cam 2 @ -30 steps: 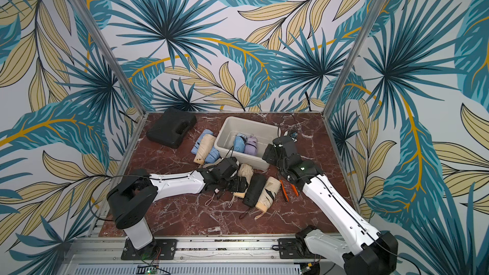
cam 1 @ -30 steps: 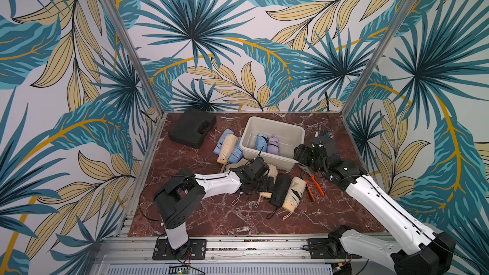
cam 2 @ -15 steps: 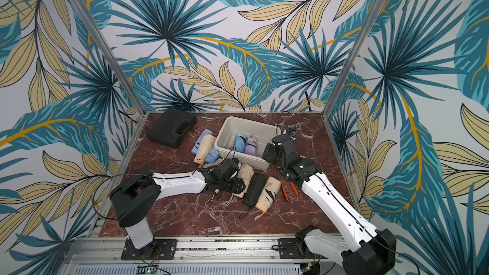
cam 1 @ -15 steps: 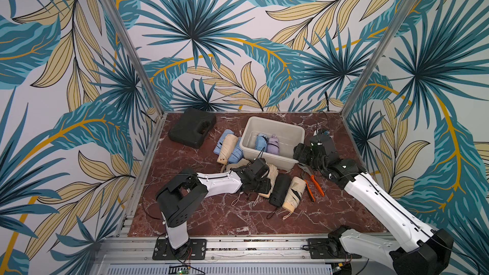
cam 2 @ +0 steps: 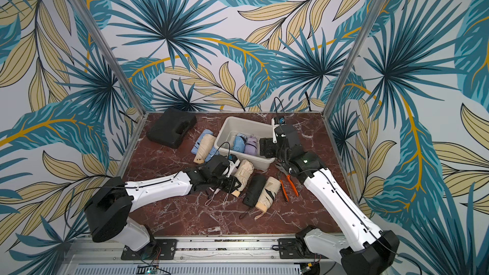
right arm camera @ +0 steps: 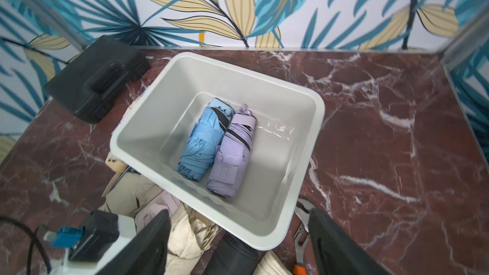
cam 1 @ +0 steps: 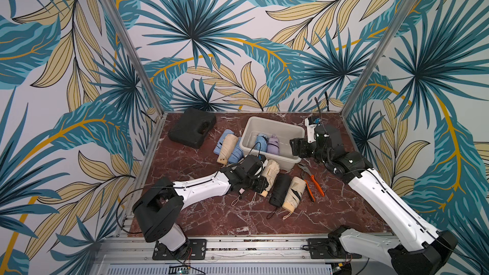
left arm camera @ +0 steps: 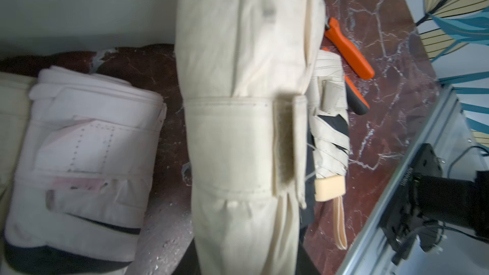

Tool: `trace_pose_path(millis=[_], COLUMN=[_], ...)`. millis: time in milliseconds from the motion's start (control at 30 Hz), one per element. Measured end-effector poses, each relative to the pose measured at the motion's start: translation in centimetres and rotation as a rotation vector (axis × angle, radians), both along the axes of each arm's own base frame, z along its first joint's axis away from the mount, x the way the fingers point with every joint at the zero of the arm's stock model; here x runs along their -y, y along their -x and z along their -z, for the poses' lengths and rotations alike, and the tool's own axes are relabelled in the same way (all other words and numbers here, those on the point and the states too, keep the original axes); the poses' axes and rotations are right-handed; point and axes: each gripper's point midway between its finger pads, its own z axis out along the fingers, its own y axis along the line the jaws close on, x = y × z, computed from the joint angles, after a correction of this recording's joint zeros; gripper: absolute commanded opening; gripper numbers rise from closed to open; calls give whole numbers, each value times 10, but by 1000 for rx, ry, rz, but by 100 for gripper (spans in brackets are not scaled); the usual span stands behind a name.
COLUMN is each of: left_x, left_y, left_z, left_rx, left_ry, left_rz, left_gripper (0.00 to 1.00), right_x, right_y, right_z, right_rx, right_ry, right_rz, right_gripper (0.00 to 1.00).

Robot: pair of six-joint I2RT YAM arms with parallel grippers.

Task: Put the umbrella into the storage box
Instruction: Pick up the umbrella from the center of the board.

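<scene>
Off-white storage box [right arm camera: 164,117] holds a blue umbrella [right arm camera: 203,141] and a lilac umbrella [right arm camera: 232,152]; several others lie on the tabletop [cam 1: 211,215]; left gripper [cam 1: 260,183] holding a beige umbrella [left arm camera: 238,128], its jaws closed on it; right gripper [right arm camera: 239,212] jaws open, empty.

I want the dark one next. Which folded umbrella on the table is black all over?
The black umbrella, lying between the plain beige umbrella and the black-streaked beige umbrella, in front of the storage box. All others are pale.

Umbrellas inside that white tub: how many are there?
2: a blue umbrella and a lavender umbrella, side by side on the storage box floor; its whole inside shows, so none seems hidden.
</scene>
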Motion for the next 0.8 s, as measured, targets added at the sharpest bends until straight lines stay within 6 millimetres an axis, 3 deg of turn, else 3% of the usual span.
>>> trace_pose_path(millis=[167,433,633,800], left_x=[-9,-17,-8,1], left_y=[8,27,45,54], left_z=[-33,-73,-100,-119], left_rx=[-28,-115,-209,-259], left_ry=[93,246,387,492], left_rz=[57,135,214,268], left_gripper=[21,22,22,24], right_x=[-34,-53,-71,-82], right_y=[14,78,118,139], right_z=[-27,-43,-26,-7], right_rx=[98,325,416,475], right_ry=[84,302,504,659], right_rz=[-318,-759,-1059,-1248], right_gripper=[83,86,86,86])
